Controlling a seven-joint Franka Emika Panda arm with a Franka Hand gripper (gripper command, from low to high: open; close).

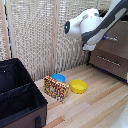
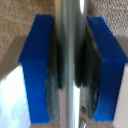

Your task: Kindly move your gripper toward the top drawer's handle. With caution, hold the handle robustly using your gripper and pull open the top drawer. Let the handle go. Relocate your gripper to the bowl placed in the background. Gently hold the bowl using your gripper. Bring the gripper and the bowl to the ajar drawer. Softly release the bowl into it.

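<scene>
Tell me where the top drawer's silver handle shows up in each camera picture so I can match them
Exterior view: the handle is near the exterior view's right edge, upper part, a short stretch showing on the top drawer beside the white arm.
Wrist view: the handle runs through the middle as a blurred silver bar, between the blue fingers.
Shared landmark: the gripper, closed on the handle in the wrist view.
</scene>
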